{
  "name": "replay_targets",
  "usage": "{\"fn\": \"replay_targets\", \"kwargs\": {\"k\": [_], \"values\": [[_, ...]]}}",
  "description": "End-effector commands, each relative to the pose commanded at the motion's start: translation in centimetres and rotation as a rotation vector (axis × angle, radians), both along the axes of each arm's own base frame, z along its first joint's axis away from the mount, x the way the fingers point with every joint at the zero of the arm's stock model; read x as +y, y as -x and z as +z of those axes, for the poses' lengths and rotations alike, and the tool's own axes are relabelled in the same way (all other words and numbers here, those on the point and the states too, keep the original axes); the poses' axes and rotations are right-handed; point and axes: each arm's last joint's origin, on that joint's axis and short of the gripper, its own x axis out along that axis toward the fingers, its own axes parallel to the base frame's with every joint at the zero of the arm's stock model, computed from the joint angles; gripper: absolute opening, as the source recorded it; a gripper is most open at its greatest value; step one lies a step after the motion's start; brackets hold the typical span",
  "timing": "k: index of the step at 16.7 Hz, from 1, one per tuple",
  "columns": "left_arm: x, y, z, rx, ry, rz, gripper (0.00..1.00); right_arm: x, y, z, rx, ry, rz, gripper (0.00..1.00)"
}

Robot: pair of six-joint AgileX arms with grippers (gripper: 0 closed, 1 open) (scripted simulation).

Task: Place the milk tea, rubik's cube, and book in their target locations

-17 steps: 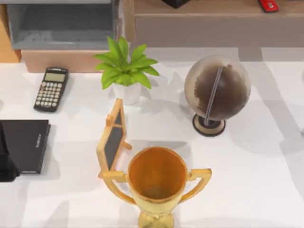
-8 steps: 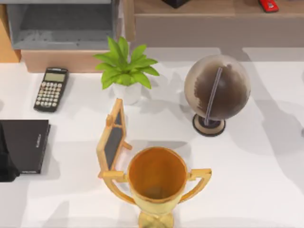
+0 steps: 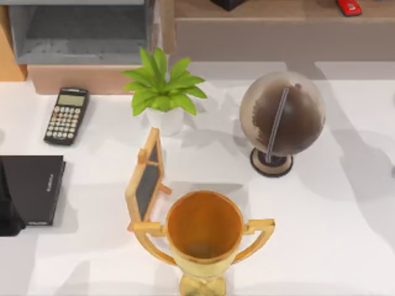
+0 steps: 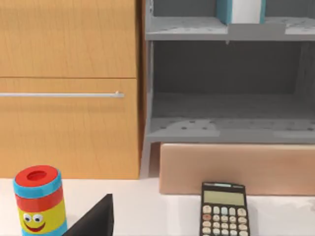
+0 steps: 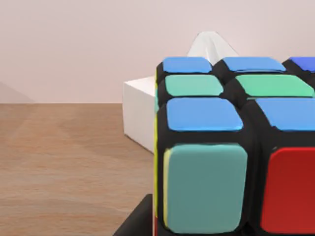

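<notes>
From above, the white surface [image 3: 321, 246] carries a gold two-handled trophy [image 3: 204, 237] at the near edge. A small wood-framed chalkboard on an easel [image 3: 145, 182] stands just beside it on the left. Behind them are a leafy green plant in a white pot [image 3: 162, 92] and a brown globe on a round stand [image 3: 281, 120]. A black calculator with pale keys [image 3: 66, 115] lies toward the left. A thin flat black notebook [image 3: 34, 188] lies nearer on that side. At the left edge a dark shape overlaps its near corner, which I take for my left arm [image 3: 6, 213].

In the left wrist view the milk tea [image 4: 39, 200] is a cylindrical cup banded red, blue and yellow with a smiling face. It stands upright on the surface in front of a wooden cabinet with a metal handle [image 4: 69, 88]. The book [image 4: 241, 10] is a light-blue hardcover with white page edges. It stands upright on the upper level of the grey shelf unit [image 4: 226, 98], above the calculator.

In the right wrist view the rubik's cube [image 5: 231, 147] sits very close to the lens, over a brown wooden shelf [image 5: 64, 162]. A white tissue box [image 5: 140, 115] stands behind it. For both the left claw and the right claw, I cannot tell whether it is spread, pressed together or pinching something.
</notes>
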Motion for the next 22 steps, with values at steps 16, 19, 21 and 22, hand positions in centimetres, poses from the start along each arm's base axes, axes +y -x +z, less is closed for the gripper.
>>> {"fn": "replay_targets", "kwargs": {"k": [16,19,21,22], "values": [[0.0,0.0,0.0,0.0,0.0,0.0,1.0,-0.1,0.1,0.0,-0.001,0.0,-0.002,1.0],[0.0,0.0,0.0,0.0,0.0,0.0,1.0,-0.1,1.2,0.1,0.0,0.0,-0.002,1.0],[0.0,0.0,0.0,0.0,0.0,0.0,1.0,-0.1,2.2,0.1,0.0,0.0,-0.002,1.0],[0.0,0.0,0.0,0.0,0.0,0.0,1.0,-0.1,2.6,0.0,0.001,0.0,-0.002,1.0]]}}
